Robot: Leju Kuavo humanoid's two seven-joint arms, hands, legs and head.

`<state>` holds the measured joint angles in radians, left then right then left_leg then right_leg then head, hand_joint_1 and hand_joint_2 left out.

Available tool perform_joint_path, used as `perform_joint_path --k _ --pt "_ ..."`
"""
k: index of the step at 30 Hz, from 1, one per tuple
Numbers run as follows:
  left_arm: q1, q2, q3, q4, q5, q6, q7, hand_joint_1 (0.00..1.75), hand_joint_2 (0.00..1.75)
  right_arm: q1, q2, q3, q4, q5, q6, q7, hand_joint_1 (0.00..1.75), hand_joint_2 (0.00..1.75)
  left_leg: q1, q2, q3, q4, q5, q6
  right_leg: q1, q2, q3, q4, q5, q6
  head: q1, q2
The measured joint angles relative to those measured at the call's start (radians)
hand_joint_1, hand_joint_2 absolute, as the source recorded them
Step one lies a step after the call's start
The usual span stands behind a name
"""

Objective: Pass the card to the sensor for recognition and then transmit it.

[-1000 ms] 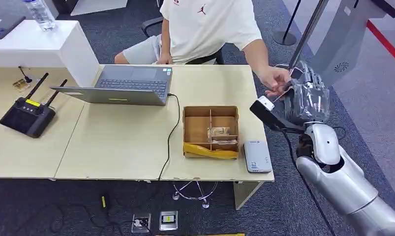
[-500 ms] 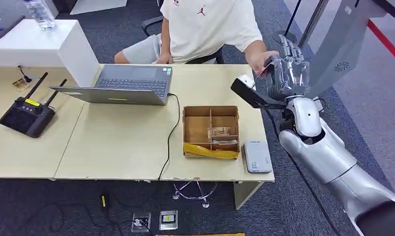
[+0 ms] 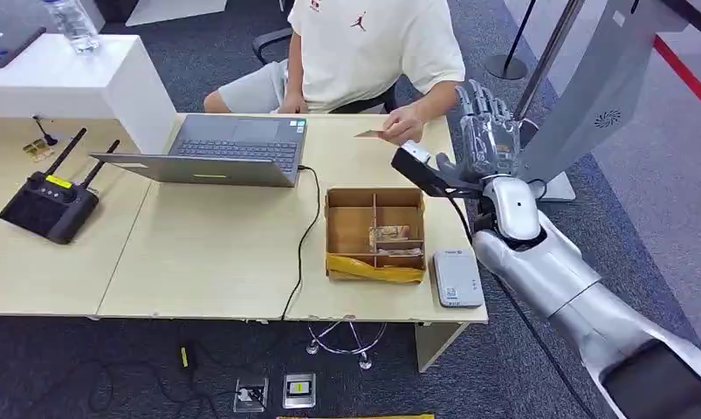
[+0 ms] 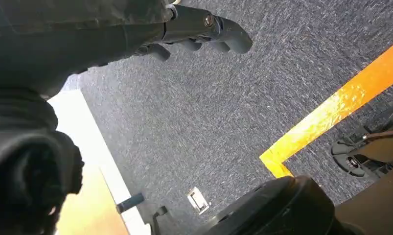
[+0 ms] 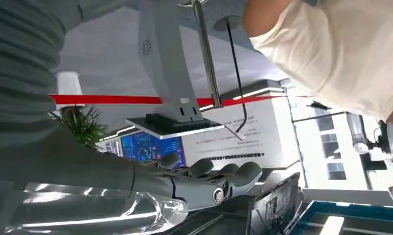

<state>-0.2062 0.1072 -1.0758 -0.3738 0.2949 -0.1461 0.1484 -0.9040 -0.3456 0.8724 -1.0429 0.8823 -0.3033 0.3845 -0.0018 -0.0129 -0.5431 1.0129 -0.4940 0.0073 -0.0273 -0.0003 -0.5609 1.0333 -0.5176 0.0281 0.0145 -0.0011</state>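
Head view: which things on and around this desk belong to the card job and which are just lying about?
Belongs to the job:
tan card in the person's hand
white card sensor
robot's right hand

Lying about:
grey laptop
black antenna controller
brown divided box
clear water bottle

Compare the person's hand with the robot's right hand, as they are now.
The person's hand pinches the card over the table; the right hand holds nothing, fingers spread and pointing up. The person's hand is bare; the right hand is grey under clear plastic. Both are raised near the table's far right corner.
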Motion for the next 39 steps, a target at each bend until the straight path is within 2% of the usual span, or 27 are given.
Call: perform_joint_path --k 6,10,12,16,19,22,25,29,34,37,39 --pt "0.005 0.0 0.001 0.001 0.006 0.0 -0.001 0.0 0.0 0.002 0.006 0.016 0.026 -0.021 -0.03 0.0 0.0 1.75 0.0 0.0 0.0 0.0 0.0 0.0 0.0 0.0 0.0 0.0 0.0 0.0 0.0 0.0" --pt "0.013 0.0 0.002 0.002 0.015 0.0 -0.008 0.0 0.0 0.024 0.001 0.016 0.02 -0.031 -0.086 0.01 0.0 1.75 0.0 0.0 0.001 0.0 0.0 0.0 0.0 0.0 0.0 0.0 0.0 0.0 0.0 0.0" --pt "0.021 0.0 0.006 0.002 0.029 0.0 -0.019 0.0 0.0 0.06 -0.017 0.013 -0.012 -0.027 -0.124 0.027 0.0 1.75 0.0 0.0 0.001 0.0 0.0 0.0 0.0 0.0 0.0 -0.001 0.0 0.0 0.0 0.0" --pt "0.038 0.0 0.015 0.002 0.044 0.0 -0.033 0.0 0.0 0.155 -0.07 -0.018 -0.125 -0.014 -0.148 0.057 0.0 1.75 0.0 0.001 0.001 0.0 0.0 0.0 0.0 0.001 0.0 -0.002 0.0 0.0 0.0 0.0" --pt "0.045 0.0 0.026 0.003 0.048 0.0 -0.039 0.0 0.0 0.251 -0.116 -0.067 -0.221 -0.013 -0.149 0.077 0.0 1.75 0.0 0.0 0.002 0.0 -0.001 0.001 0.001 -0.001 0.001 -0.003 0.0 0.0 0.0 0.0" --pt "0.052 0.001 0.027 0.004 0.047 0.0 -0.039 0.0 0.0 0.377 -0.168 -0.147 -0.324 -0.018 -0.151 0.097 0.0 1.75 0.0 0.0 0.001 0.0 -0.001 0.001 0.001 0.0 0.002 -0.003 0.0 0.0 0.0 0.0" --pt "0.056 0.002 0.032 0.004 0.047 0.0 -0.039 0.0 0.0 0.507 -0.214 -0.241 -0.426 -0.018 -0.151 0.087 0.0 1.75 0.0 0.0 0.001 0.0 -0.001 0.001 0.0 0.0 0.002 -0.003 0.0 0.0 0.0 0.0" --pt "0.055 0.002 0.034 0.004 0.048 0.0 -0.039 0.0 0.0 0.596 -0.238 -0.325 -0.501 -0.031 -0.149 0.074 0.0 1.75 0.0 0.003 0.002 0.0 -0.002 0.0 0.001 0.002 0.002 -0.003 0.0 0.0 0.0 0.0" --pt "0.055 0.002 0.034 0.004 0.042 0.0 -0.039 0.0 0.0 0.674 -0.254 -0.392 -0.558 -0.052 -0.139 0.057 0.0 1.75 0.001 0.003 0.002 0.0 -0.001 0.0 0.001 0.002 0.002 -0.003 0.0 0.0 0.0 0.0" --pt "0.055 0.002 0.034 0.004 0.035 0.0 -0.039 0.0 0.0 0.717 -0.258 -0.424 -0.586 -0.065 -0.108 0.044 0.0 1.75 0.001 0.003 0.002 0.0 -0.001 0.0 0.001 0.002 0.002 -0.003 0.0 0.0 0.0 0.0" --pt "0.054 0.002 0.034 0.004 0.029 0.0 -0.036 0.0 0.0 0.738 -0.258 -0.435 -0.599 -0.073 -0.062 0.036 0.0 1.75 0.001 0.003 0.002 0.0 -0.001 0.0 0.001 0.002 0.002 -0.003 0.0 0.0 0.0 0.0"
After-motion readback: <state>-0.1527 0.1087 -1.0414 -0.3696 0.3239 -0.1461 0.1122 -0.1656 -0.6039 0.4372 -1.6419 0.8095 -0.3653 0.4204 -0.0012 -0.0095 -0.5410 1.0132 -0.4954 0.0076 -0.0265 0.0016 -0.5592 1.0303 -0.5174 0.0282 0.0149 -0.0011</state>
